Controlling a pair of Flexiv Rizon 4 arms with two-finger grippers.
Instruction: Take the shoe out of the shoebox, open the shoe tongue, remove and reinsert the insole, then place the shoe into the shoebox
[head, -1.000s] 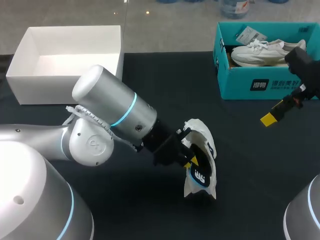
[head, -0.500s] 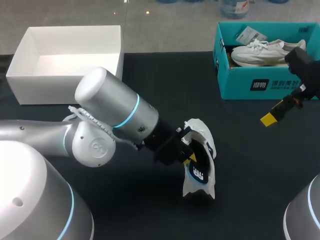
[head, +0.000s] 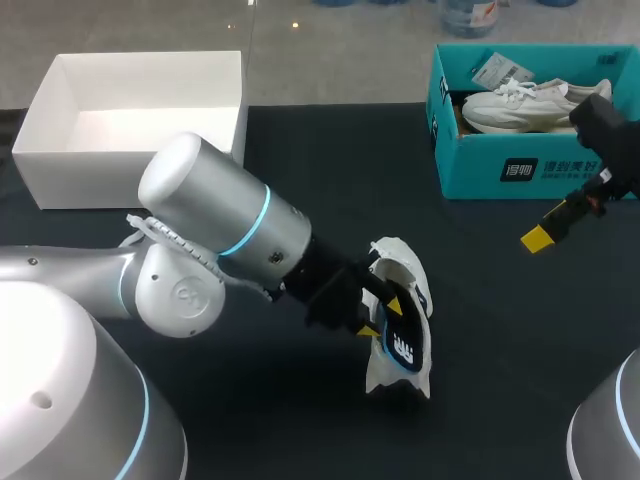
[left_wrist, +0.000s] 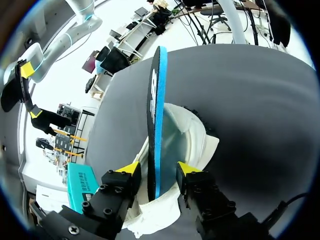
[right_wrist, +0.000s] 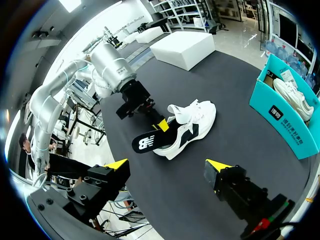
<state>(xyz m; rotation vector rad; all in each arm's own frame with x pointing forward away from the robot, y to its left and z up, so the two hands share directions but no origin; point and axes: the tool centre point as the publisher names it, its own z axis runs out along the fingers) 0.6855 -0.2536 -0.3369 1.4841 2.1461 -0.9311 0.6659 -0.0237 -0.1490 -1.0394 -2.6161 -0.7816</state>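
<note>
A white shoe (head: 405, 268) lies on the black table, toe toward the table's back. Its dark insole (head: 401, 342) with a blue edge sticks partly out of the shoe's opening. My left gripper (head: 382, 318) is at that opening. In the left wrist view the insole (left_wrist: 155, 125) stands on edge between the yellow tips of the left gripper (left_wrist: 159, 170), with a gap on each side, so the gripper is open. The shoe (left_wrist: 192, 145) lies just behind the insole. My right gripper (right_wrist: 166, 165) hangs wide open and empty beside the teal shoebox (head: 480, 165), well away from the shoe (right_wrist: 192, 117).
The teal shoebox at the back right holds a second white shoe (head: 520, 105). A white open box (head: 90, 170) stands at the back left, behind my left arm. Bare black table lies between the shoe and the teal shoebox.
The left gripper's fingers have parted and let go of the insole. The left arm drew back slightly to the left. The shoe and the right arm stayed put.
</note>
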